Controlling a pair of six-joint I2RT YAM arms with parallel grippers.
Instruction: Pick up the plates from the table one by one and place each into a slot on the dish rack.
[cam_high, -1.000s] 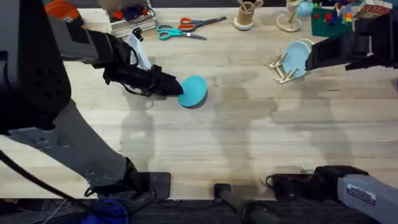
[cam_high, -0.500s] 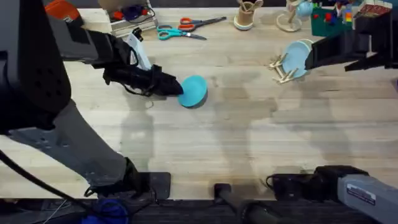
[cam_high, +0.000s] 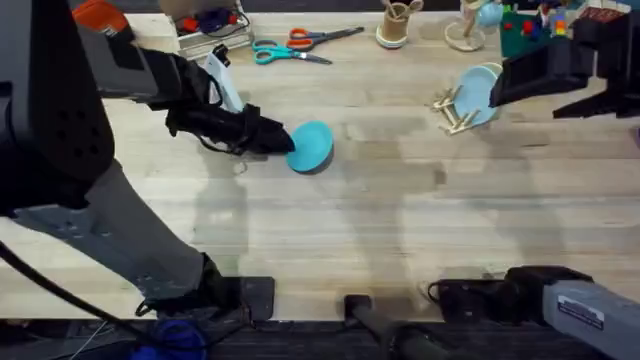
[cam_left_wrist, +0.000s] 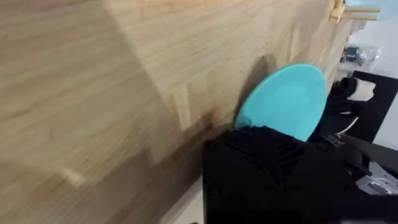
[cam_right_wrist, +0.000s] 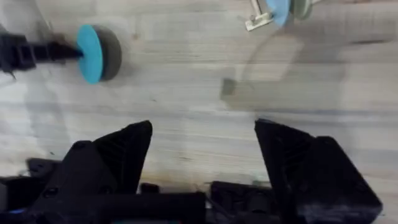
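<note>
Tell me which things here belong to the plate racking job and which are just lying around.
Job: turquoise plate in the left end effector; dish rack with a pale blue plate in it; right end effector; table.

Lying about: scissors; utensil cup.

Turquoise plate (cam_left_wrist: 287, 99) — gripped, still on table (cam_left_wrist: 93, 93)

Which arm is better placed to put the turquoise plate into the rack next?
Left: its tool already grips the turquoise plate. The right tool is open and empty beside the rack.
</note>
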